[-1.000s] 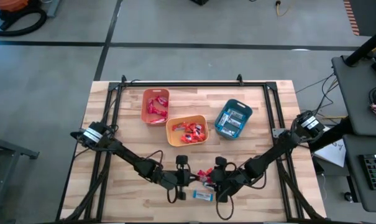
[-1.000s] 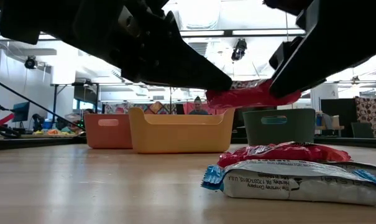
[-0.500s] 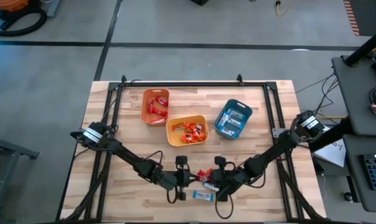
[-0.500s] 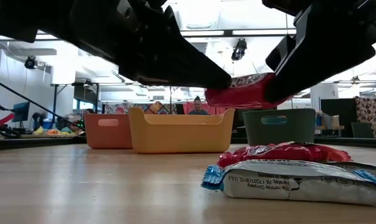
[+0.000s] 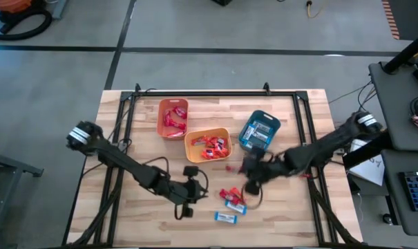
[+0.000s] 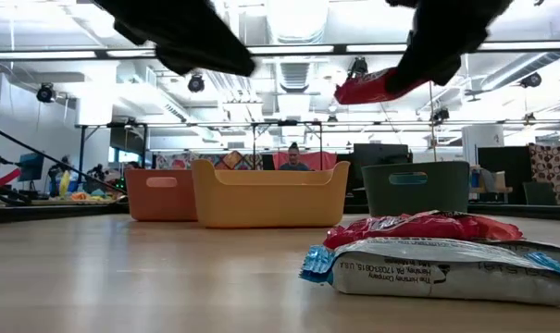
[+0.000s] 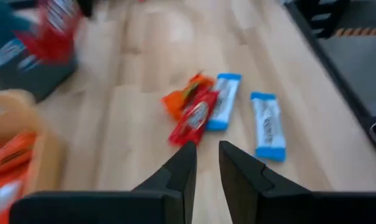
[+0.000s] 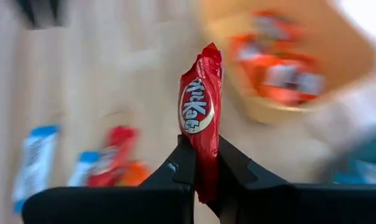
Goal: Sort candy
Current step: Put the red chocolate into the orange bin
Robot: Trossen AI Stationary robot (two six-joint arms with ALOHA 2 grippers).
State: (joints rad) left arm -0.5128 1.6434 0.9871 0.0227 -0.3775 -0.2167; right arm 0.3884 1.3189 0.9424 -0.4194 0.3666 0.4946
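My right gripper (image 5: pixel 238 168) hangs above the table between the yellow bin (image 5: pixel 208 144) and the teal bin (image 5: pixel 259 131), shut on a red-wrapped candy (image 8: pixel 200 106). That candy also shows high in the low view (image 6: pixel 372 85). My left gripper (image 7: pixel 205 169) is raised near the table's front, slightly open with nothing between its fingers. On the wood below lie a red candy (image 7: pixel 194 119), an orange packet (image 7: pixel 180 99) and two blue-and-white bars (image 7: pixel 222 102) (image 7: pixel 266 124). The orange bin (image 5: pixel 173 117) holds red candies. My right gripper pinches the red candy's lower end (image 8: pixel 203 163) between its two fingers. The rest of the wrapper sticks out past the fingertips. The candy is lifted clear of the table and tilts a little in the low view.
The three bins stand in a row across the table's middle; the yellow one holds orange packets, the teal one blue bars. A black frame (image 5: pixel 202 92) borders the far edge. Bare wood lies at the front left (image 5: pixel 126 221).
The red candy hung between both grippers low over the loose candies. My right gripper has carried it up and toward the far edge, near the bins. My left gripper has come off it, rising and drawing back toward the table's left.
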